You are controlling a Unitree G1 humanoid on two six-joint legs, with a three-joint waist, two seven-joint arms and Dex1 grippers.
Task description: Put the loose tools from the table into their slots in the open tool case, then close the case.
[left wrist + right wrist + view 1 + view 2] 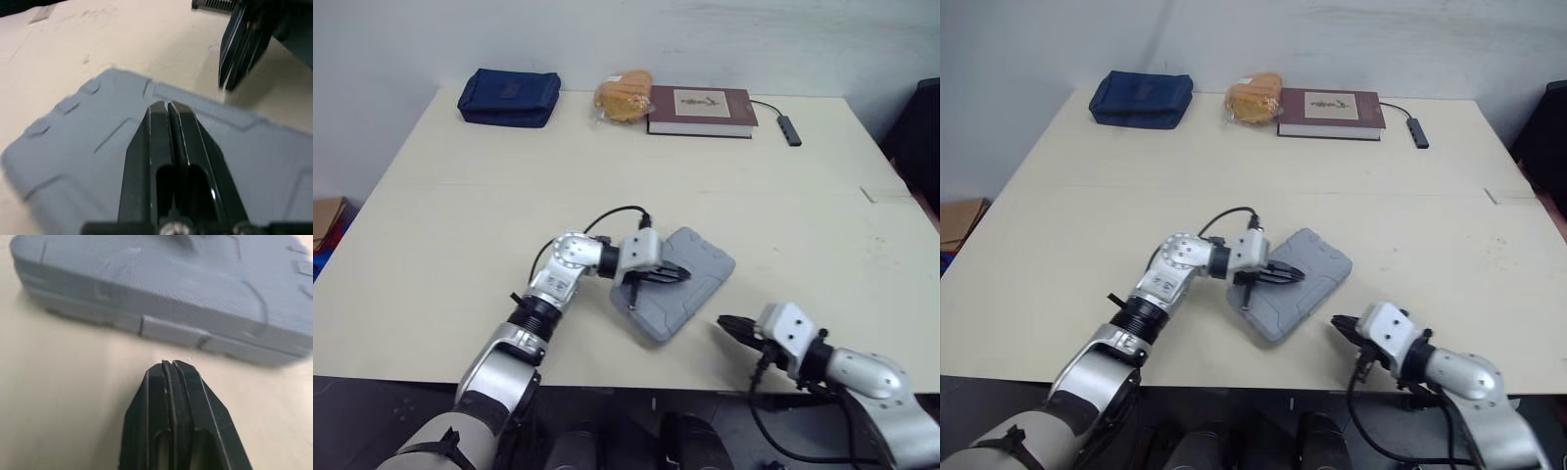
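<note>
I judge this to be the closing step. The tool case lies with its lid down, and my left gripper is just above the lid, not pressing on it, fingers pressed together and holding nothing. My right gripper, also closed and empty, points at a tab on the case's front wall, with bare table still between them. Next I'd press down firmly and nudge that tab to latch it.

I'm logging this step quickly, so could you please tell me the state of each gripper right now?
Left gripper: closed, empty, over the grey plastic tool case.
Right gripper: closed, empty.
</note>
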